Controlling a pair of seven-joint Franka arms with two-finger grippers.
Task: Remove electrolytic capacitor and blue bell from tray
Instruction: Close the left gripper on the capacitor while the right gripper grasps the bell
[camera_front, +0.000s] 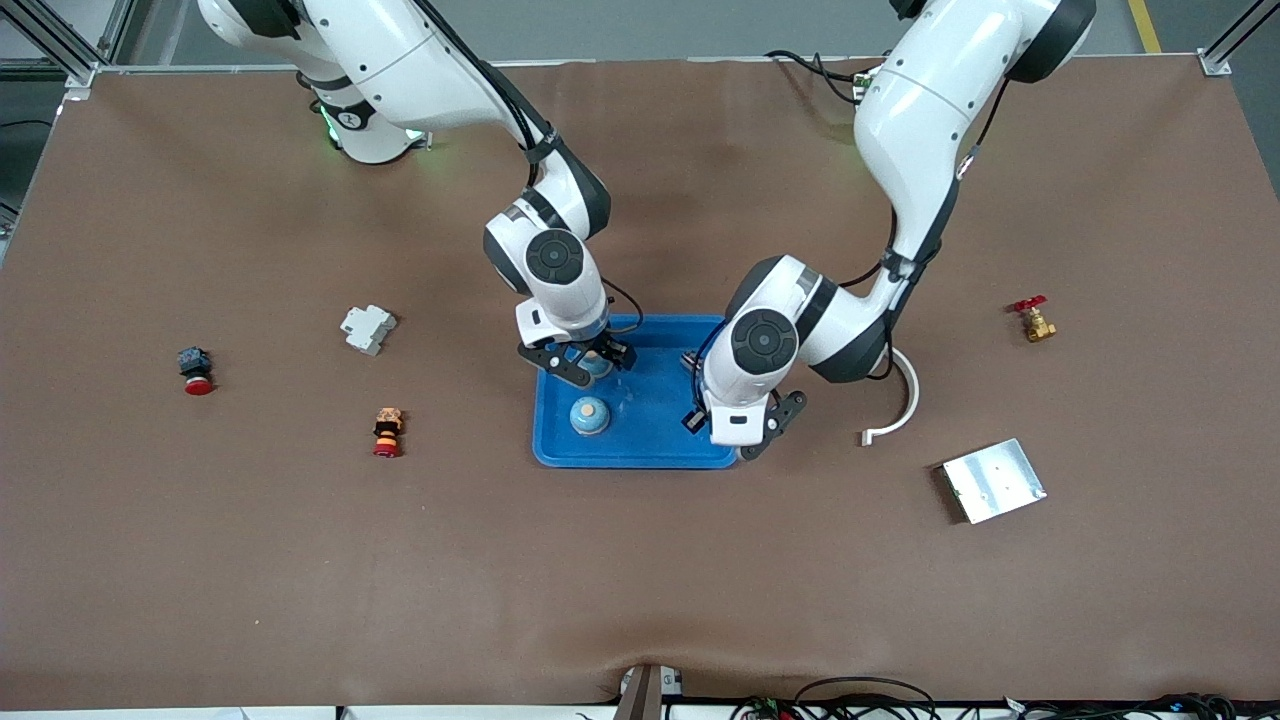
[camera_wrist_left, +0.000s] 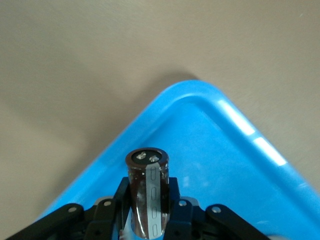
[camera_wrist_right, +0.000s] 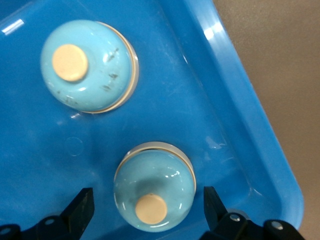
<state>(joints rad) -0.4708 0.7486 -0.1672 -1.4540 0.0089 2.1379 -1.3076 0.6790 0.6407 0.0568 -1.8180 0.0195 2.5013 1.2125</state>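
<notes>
I find no legible text, brand, number or sign on anything in my three views. The capacitor (camera_wrist_left: 148, 195) carries a pale stripe with small printed marks along its sleeve; I cannot tell what they are. The base of the right arm (camera_front: 350, 118) bears a small round dark mark, which I cannot make out either. One of the two bells (camera_wrist_right: 87, 65) (camera_wrist_right: 154, 187) bears small dark marks, which I cannot make out; the other bell and the tray (camera_front: 640, 455) are unmarked.
</notes>
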